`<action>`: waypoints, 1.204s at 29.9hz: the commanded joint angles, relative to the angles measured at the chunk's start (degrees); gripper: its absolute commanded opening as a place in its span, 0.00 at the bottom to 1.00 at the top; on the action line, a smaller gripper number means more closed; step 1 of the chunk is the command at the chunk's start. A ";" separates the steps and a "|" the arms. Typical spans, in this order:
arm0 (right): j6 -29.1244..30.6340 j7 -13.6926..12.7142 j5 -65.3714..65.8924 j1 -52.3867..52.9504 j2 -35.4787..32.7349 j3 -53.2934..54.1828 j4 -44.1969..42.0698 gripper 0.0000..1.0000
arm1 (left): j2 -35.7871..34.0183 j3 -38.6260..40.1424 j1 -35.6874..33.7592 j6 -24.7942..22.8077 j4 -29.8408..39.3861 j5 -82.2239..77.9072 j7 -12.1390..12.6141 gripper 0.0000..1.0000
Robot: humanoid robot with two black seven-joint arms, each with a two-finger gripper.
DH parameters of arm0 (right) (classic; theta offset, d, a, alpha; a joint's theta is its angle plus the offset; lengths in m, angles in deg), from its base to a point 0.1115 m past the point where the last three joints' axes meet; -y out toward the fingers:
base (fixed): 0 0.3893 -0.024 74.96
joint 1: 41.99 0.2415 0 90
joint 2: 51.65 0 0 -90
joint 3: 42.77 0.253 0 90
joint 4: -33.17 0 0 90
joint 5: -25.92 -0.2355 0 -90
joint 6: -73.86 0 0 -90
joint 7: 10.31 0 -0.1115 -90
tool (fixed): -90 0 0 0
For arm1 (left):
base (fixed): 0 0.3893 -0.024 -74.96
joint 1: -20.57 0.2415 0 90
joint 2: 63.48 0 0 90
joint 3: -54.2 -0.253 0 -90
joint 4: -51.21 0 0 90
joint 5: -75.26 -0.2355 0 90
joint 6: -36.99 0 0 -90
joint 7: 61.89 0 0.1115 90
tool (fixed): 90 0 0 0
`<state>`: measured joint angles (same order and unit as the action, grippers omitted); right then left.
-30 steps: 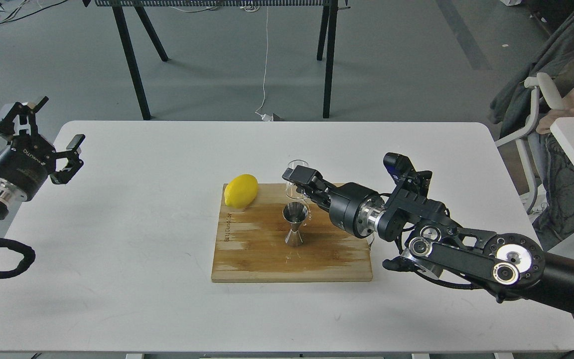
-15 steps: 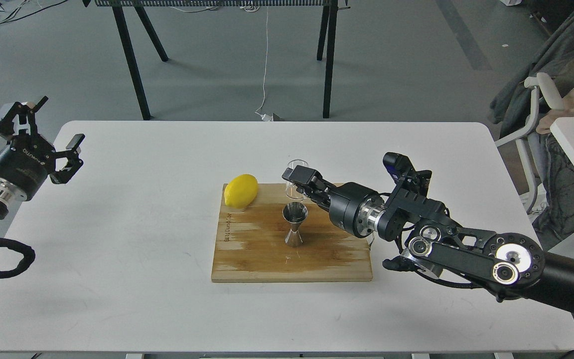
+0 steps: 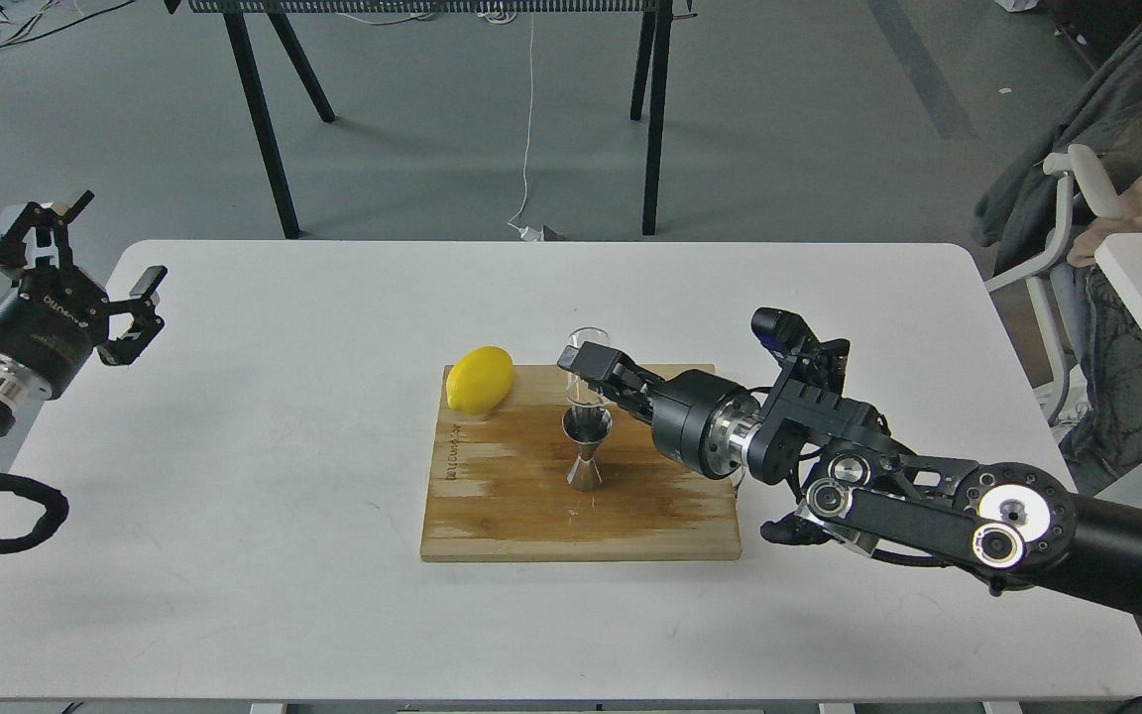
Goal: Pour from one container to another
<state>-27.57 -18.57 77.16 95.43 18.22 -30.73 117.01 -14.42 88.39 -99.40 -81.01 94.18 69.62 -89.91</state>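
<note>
A small clear glass cup [image 3: 588, 342] is held upright right by the steel hourglass-shaped jigger [image 3: 586, 448]; I cannot tell whether it rests on the wooden cutting board [image 3: 512, 506]. My right gripper [image 3: 583, 372] reaches in from the right and is shut on the cup, its black fingers [image 3: 593, 363] hiding part of the cup's middle. The jigger stands upright near the board's middle, directly below the gripper's tip. My left gripper [image 3: 107, 248] hangs open and empty beyond the table's far left edge.
A yellow lemon [image 3: 479, 379] lies on the board's back left corner, close to the cup. The white table [image 3: 284, 446] carries the board. Black table legs [image 3: 259, 119] stand behind it, and a chair [image 3: 1077, 198] with clothing stands at the right.
My right gripper with the glass cup has shifted slightly left and nearer, bringing the cup closer to the jigger. The left arm has barely moved.
</note>
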 commanded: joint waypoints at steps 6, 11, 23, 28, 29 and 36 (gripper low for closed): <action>0.00 0.00 1.94 -0.05 0.18 -0.09 -0.42 0.38 | -0.01 0.00 0.00 0.00 0.00 0.01 0.02 0.98; 0.09 0.00 1.94 1.18 0.27 -2.02 -0.51 0.38 | -0.01 0.00 0.00 0.00 0.00 0.01 0.02 0.98; 0.09 0.00 1.94 1.89 0.44 -3.08 -0.77 0.38 | -0.10 0.08 0.00 0.00 0.00 0.01 0.02 0.98; 0.09 0.00 0.98 2.41 0.27 -2.64 -0.78 0.37 | -0.10 0.00 0.00 0.00 0.00 0.01 0.02 0.98; 0.00 0.17 0.89 2.41 0.18 -2.47 -0.77 0.37 | -0.10 0.00 0.09 0.00 0.00 0.01 0.02 0.98; -0.26 1.40 0.62 2.33 0.18 -1.32 -0.60 0.37 | -0.10 0.00 0.09 0.00 0.00 0.01 0.02 0.98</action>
<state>-27.68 -17.40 77.89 97.84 18.33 -32.53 116.30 -14.53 88.39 -99.35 -81.01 94.18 69.63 -89.89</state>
